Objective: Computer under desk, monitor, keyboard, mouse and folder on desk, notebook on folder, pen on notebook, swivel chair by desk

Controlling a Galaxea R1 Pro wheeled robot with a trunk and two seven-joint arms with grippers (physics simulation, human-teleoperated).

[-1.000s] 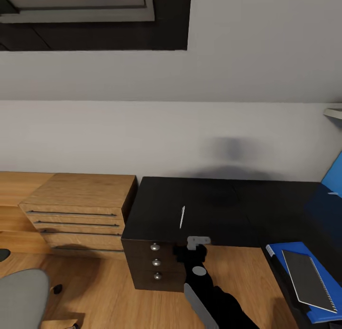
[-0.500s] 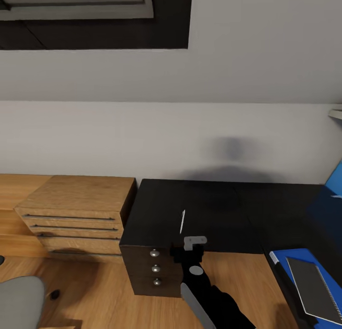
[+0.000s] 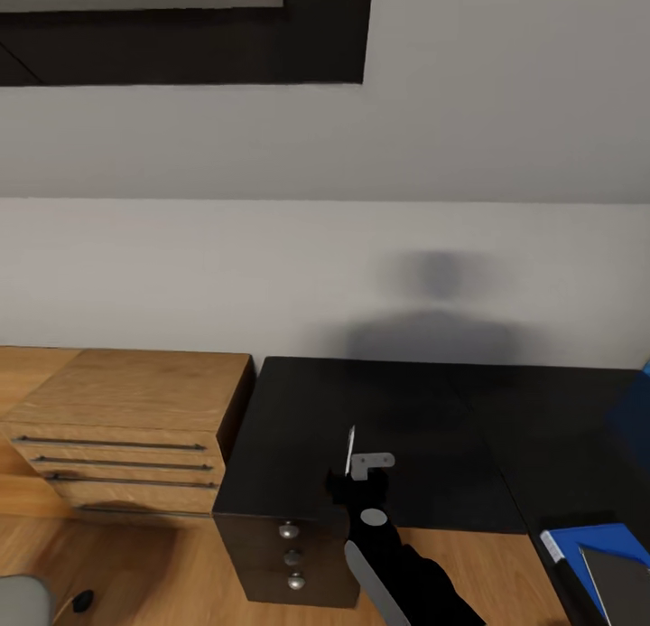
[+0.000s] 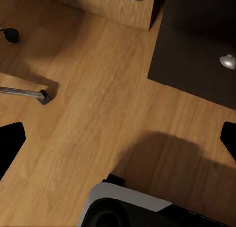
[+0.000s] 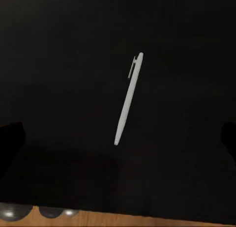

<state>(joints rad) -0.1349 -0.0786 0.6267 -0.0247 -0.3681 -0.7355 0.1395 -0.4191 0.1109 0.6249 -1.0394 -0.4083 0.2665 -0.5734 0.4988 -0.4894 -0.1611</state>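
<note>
- A thin white pen [image 5: 128, 99] lies flat on the black tabletop [image 3: 424, 445], near its front edge and above the knobbed drawers [image 3: 291, 556].
- The right gripper [image 5: 118, 133] hovers over the pen, fingers spread wide and empty.
- Judgement: to pick it well, lower straight down, fingers across the pen's middle; the slim, smooth barrel could roll or slip.
- The left gripper [image 4: 118, 138] is also open, over the wood-grain floor [image 4: 98, 114].
- A blue folder [image 3: 569, 554] sits at the right.

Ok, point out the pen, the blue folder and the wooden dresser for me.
pen [image 5: 128, 99]: right wrist view, middle of its barrel.
folder [image 3: 565, 550]: head view, its blue cover's near-left part.
dresser [image 3: 135, 389]: head view, its top.
</note>
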